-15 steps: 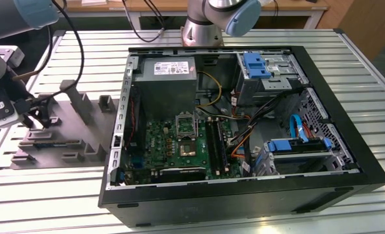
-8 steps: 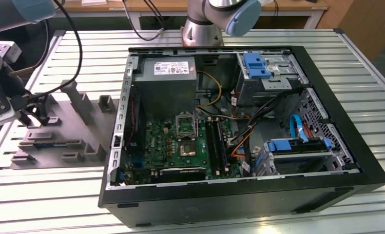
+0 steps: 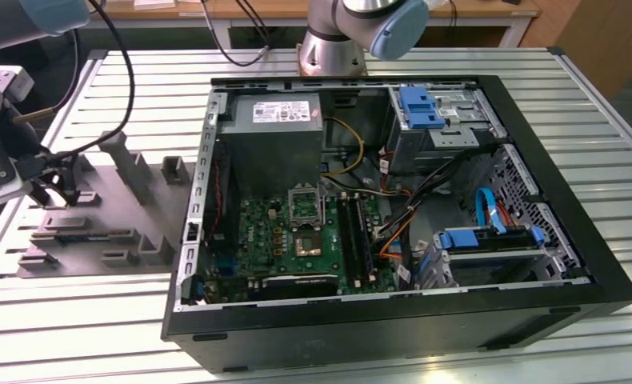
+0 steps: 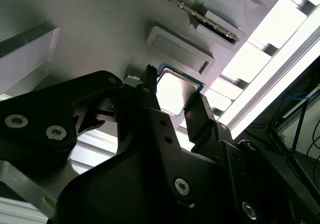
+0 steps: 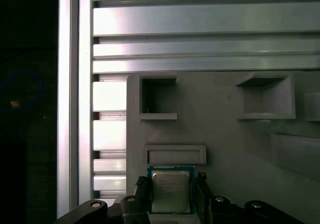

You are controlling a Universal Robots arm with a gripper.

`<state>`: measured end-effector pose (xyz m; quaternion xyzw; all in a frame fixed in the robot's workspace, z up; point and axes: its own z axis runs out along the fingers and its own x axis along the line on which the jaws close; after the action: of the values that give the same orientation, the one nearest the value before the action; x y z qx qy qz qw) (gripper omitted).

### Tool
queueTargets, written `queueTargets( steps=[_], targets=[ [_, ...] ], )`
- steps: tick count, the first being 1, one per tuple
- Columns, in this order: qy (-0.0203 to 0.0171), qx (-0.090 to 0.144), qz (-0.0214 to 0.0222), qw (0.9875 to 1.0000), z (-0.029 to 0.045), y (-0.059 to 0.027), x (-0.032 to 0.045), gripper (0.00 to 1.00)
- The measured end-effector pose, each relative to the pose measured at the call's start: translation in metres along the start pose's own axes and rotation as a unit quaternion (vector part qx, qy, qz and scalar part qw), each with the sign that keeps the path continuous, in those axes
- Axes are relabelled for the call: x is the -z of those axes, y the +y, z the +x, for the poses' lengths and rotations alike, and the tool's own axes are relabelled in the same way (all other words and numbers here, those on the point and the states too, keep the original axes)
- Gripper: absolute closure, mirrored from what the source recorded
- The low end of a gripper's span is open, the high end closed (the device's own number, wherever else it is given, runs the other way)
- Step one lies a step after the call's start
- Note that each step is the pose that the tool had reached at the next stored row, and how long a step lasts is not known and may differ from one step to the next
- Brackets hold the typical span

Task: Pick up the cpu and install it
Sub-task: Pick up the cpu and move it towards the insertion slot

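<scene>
Black fingers of the gripper sit closest in both wrist views. They are drawn in narrow onto two opposite edges of the cpu. The chip's silvery top faces up, just beside a low raised bar on the grey fixture plate. Whether the chip is clear of the plate's surface I cannot tell from these angles.

In the exterior view the gripper hangs over the plate, which lies at nine o'clock from the open computer case. The green motherboard fills the case's seven o'clock quarter, well apart from the chip.

I judge this to be the pick-up step: the grasp is made at the plate and nothing of the installing has begun. Any lift from here calls for a straight rise with the chip kept level. The squeeze must be steady on such thin edges, and the chip must pass clear of the raised bar and the plate's upright blocks on its way toward three o'clock.
</scene>
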<state>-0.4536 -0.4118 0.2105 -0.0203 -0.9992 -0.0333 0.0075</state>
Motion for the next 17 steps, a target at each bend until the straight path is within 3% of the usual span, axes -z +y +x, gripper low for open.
queueTargets(
  steps=[6,8,17],
  targets=[
    [-0.0001,0.000,-0.0001,1.0000,0.0000,0.0001,0.0015,0.53],
    [0.0000,0.000,0.0000,1.0000,0.0001,0.0006,0.0093,0.53],
    [-0.0001,0.000,0.0000,1.0000,0.0001,0.0007,0.0110,0.53]
  ],
)
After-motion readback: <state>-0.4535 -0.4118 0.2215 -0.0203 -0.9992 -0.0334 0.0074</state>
